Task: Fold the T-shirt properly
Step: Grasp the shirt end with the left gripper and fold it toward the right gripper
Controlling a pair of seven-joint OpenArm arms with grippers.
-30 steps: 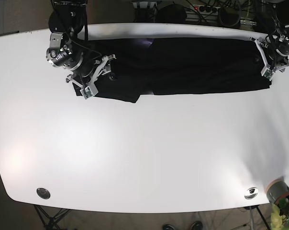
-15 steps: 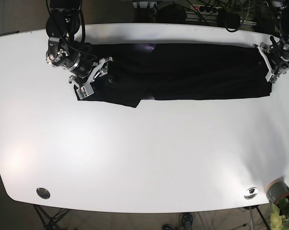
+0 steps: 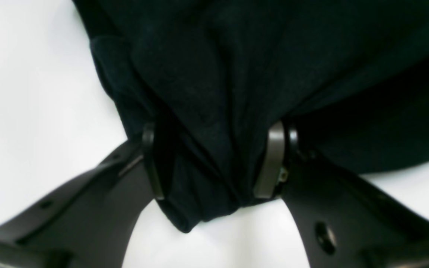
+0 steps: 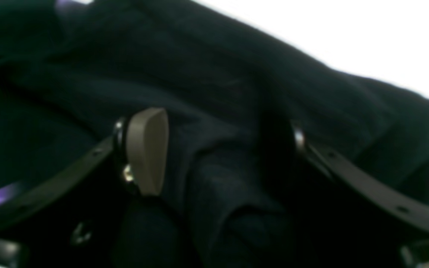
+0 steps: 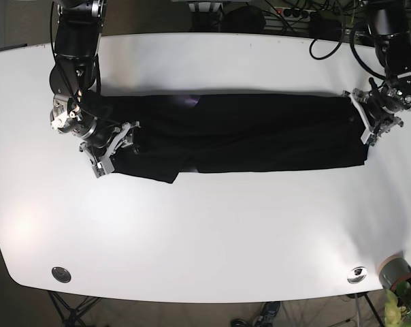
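A black T-shirt (image 5: pixel 253 133) lies as a long flat band across the far half of the white table (image 5: pixel 205 231), with a lower flap near its left end. My left gripper (image 5: pixel 366 128) is at the band's right end, part open on a bunch of the cloth; in the left wrist view the T-shirt (image 3: pixel 214 93) lies between the parted fingers (image 3: pixel 270 163). My right gripper (image 5: pixel 114 152) is at the band's left end, part open on the cloth; the right wrist view shows the T-shirt (image 4: pixel 237 111) gathered between its fingers (image 4: pixel 147 149).
Two round metal fittings sit near the table's front edge, one at the left (image 5: pixel 61 274) and one at the right (image 5: pixel 357 274). A grey can (image 5: pixel 396 271) and a plant stand off the front right corner. Cables (image 5: pixel 287 12) lie behind the table.
Both grippers have moved toward the table's front, dragging the shirt with them away from the back edge. The shirt stays stretched between them.
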